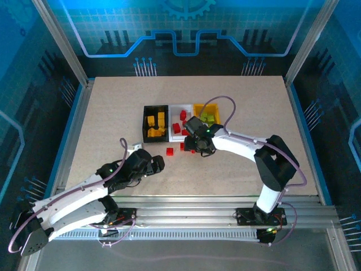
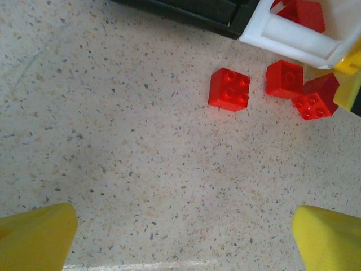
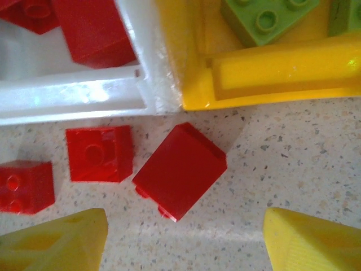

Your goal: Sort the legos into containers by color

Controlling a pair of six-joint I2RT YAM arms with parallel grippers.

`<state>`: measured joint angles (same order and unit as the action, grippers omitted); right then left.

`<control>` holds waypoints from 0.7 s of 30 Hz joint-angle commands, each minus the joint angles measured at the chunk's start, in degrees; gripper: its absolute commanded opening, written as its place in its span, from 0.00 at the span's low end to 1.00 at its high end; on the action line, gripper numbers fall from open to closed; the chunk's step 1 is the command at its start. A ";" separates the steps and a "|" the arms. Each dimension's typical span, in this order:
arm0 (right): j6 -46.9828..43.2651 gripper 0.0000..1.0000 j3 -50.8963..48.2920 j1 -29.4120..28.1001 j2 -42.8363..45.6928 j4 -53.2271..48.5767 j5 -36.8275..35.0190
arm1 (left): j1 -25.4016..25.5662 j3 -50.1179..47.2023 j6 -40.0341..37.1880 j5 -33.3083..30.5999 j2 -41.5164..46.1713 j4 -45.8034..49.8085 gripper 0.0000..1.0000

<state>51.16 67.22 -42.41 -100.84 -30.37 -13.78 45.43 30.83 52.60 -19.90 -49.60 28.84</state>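
Observation:
Three containers stand in a row: a black bin (image 1: 155, 123) with yellow legos, a white bin (image 1: 178, 117) with red ones, and a yellow bin (image 1: 205, 114) with green ones (image 3: 265, 20). My right gripper (image 1: 195, 149) (image 3: 186, 243) is open, low over the table at the bins' near side. A red lego (image 3: 179, 169) lies tipped on the table just ahead of its jaws, untouched, with two more red legos (image 3: 98, 153) (image 3: 25, 186) to its left. My left gripper (image 1: 157, 164) (image 2: 183, 243) is wide open over bare table, and three red legos (image 2: 229, 89) (image 2: 284, 79) (image 2: 314, 97) lie well ahead of it.
The white bin's corner (image 3: 84, 93) and the yellow bin's wall (image 3: 271, 73) rise right behind the loose red legos. The black bin's edge (image 2: 192, 10) lies ahead of the left gripper. Metal rails border the table's near edge (image 1: 186, 203).

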 commanded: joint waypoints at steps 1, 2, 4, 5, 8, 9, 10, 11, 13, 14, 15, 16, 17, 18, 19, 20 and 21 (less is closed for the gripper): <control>3.92 0.73 1.71 0.81 -2.53 0.31 -2.64 | -0.08 -1.21 0.47 1.63 0.24 -1.15 0.99; 4.27 0.73 1.98 0.84 -3.23 0.12 -2.82 | -0.08 -1.30 0.57 1.64 0.25 -1.09 0.99; 5.11 0.72 2.39 1.14 -4.40 -0.72 -3.43 | -0.08 -1.30 0.56 1.62 0.36 -0.99 0.99; 5.42 0.72 2.18 1.46 -4.86 -0.66 -3.49 | -0.07 -1.30 0.50 1.57 0.56 -0.91 0.99; 5.87 0.70 0.41 2.11 -5.04 1.00 -2.91 | -0.08 -1.30 0.44 1.60 0.81 -0.80 0.99; 5.99 0.69 -0.16 2.20 -4.96 1.17 -2.89 | -0.03 -1.30 0.48 1.54 0.89 -0.79 0.99; 5.98 0.68 -0.82 2.37 -4.75 1.40 -2.83 | -0.08 -1.38 0.49 1.61 0.87 -0.84 0.99; 6.05 0.67 -1.47 2.53 -4.46 1.54 -2.86 | -0.07 -1.44 0.50 1.54 0.82 -0.89 0.99; 5.45 0.68 -2.97 2.70 -3.37 2.92 -2.56 | -0.08 -1.53 0.49 1.53 0.83 -1.13 0.99; 4.70 0.69 -3.63 2.70 -2.62 3.98 -2.44 | -0.08 -1.60 0.49 1.63 0.74 -1.32 0.99; 3.93 0.70 -4.00 2.73 -2.01 4.83 -2.23 | -0.08 -1.73 0.54 1.62 0.71 -1.48 0.99; 3.14 0.70 -4.11 2.73 -1.45 5.45 -2.04 | -0.08 -1.84 0.58 1.61 0.63 -1.66 0.99; 2.59 0.70 -4.03 2.70 -0.71 5.90 -1.68 | -0.08 -1.83 0.59 1.66 0.43 -1.76 0.99; 2.07 0.70 -4.03 2.61 0.07 6.47 -1.37 | -0.08 -1.73 0.49 1.63 0.28 -1.77 0.99; 1.72 0.71 -4.16 2.45 0.96 7.04 -1.41 | -0.05 -1.65 0.52 1.66 0.13 -1.84 0.99; 1.57 0.72 -4.28 2.38 1.83 7.59 -1.58 | -0.08 -1.65 0.51 1.63 -0.02 -1.86 0.99; 1.55 0.73 -4.29 2.38 2.32 7.96 -1.65 | -0.08 -1.65 0.49 1.62 -0.13 -1.81 0.99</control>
<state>53.71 63.64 -40.42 -101.56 -24.10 -14.50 45.43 29.78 52.60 -19.03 -49.47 27.73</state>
